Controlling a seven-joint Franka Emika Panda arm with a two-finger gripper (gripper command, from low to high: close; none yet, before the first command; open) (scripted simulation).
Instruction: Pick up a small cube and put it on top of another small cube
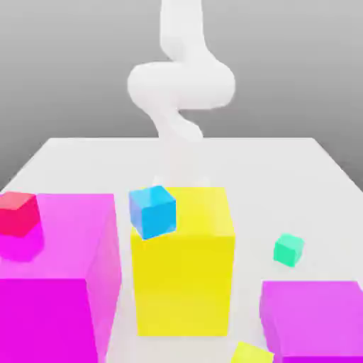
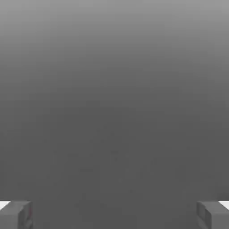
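The tiny teal-green small cube (image 1: 288,249) rests on the white table (image 1: 283,170), to the exterior view's right of the big yellow block (image 1: 184,276). A slightly larger blue cube (image 1: 152,211) shows at the yellow block's upper left corner. A red cube (image 1: 18,213) sits on the big magenta block (image 1: 60,283). My white arm (image 1: 181,85) curls down at the back and drops behind the yellow block. In the hand view my gripper (image 2: 114,214) is open, its grey fingertips (image 2: 15,215) far apart with plain grey between them.
A second magenta block (image 1: 315,319) stands at the front on the exterior view's right. A yellow piece (image 1: 252,353) pokes in at the bottom edge beside it. The table's far half lies bare around the arm's base.
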